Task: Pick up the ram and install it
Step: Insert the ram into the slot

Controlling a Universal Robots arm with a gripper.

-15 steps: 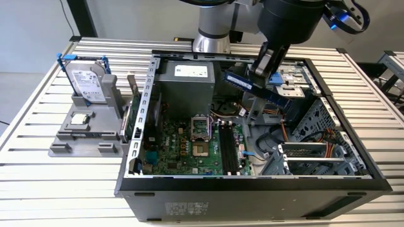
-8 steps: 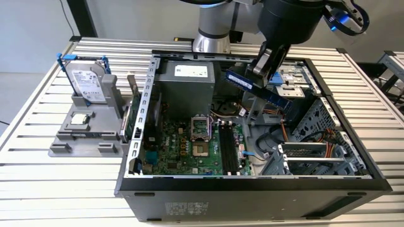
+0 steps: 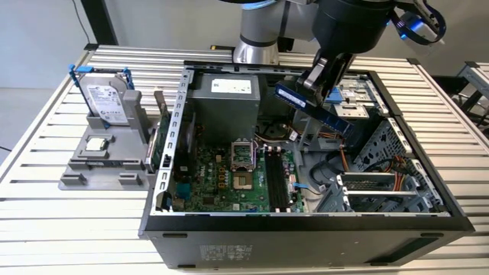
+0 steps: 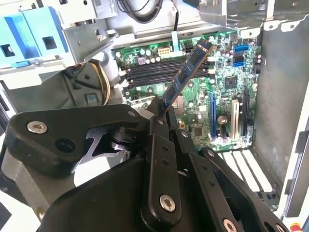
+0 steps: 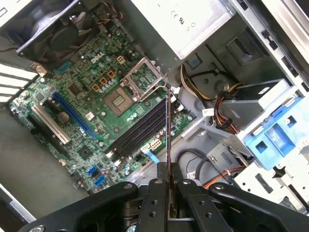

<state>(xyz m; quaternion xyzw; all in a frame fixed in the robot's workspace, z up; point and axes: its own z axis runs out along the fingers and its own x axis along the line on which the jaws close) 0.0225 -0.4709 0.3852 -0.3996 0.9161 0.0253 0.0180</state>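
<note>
Holding the ram (image 3: 317, 109) clamped near its middle, my gripper (image 3: 324, 83) hangs over the open computer case (image 3: 306, 220). From the exterior view I see the stick tilted in the air, off the motherboard (image 3: 221, 183), at about 1 o'clock from the long black slots (image 3: 276, 180).

White label on the power supply (image 3: 231, 86), dark print across it, too fine to make out. In the first wrist view that box's sticker carries a row of small marks, and those are not legible either. Over to the hard drive (image 3: 105, 100): pale label, lines of tiny print, unreadable. There's a faint sticker low on the computer case (image 3: 229, 252), same story. The ram (image 4: 186, 77), pinched in the gripper (image 4: 159, 113), offers nothing readable. Motherboard (image 5: 111, 96) lettering is just specks, apart from "DELL".
</note>
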